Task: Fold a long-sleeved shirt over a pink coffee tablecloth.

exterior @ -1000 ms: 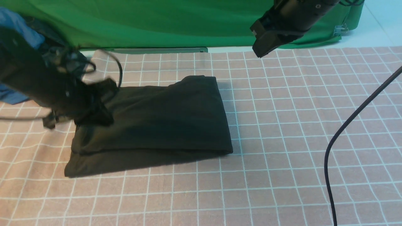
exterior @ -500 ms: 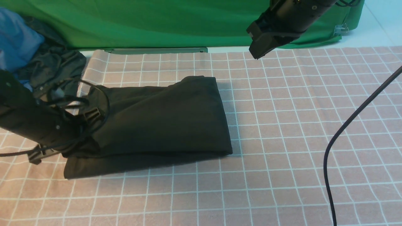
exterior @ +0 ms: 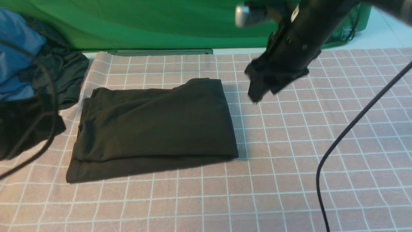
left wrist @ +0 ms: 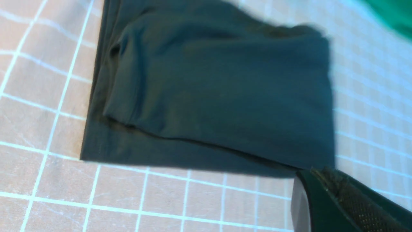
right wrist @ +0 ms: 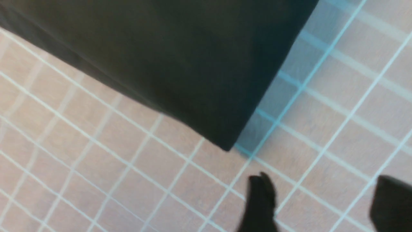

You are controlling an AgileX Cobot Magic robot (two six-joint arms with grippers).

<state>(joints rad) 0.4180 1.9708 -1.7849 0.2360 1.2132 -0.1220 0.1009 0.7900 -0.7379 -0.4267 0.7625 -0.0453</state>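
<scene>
- The black cotton long-sleeved shirt [exterior: 154, 129] lies folded into 1 layered rectangle, print hidden, left of centre on the pinkish-tan grid-checked tablecloth [exterior: 289, 161].
- My left claw [left wrist: 325, 196], a second ago on the shirt's left edge, has pulled away, fingers together, empty.
- My right claw [right wrist: 318, 199] has dropped towards the shirt's near right corner, fingers spread wide.
- Count: 1 shirt, 1 tablecloth, 2 claws.

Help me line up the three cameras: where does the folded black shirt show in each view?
Front view: long-sleeved shirt lies left of centre.
Left wrist view: it fills the upper middle.
Right wrist view: one corner fills the top.
Shared landmark: the white-gridded pink coffee tablecloth under it.
</scene>
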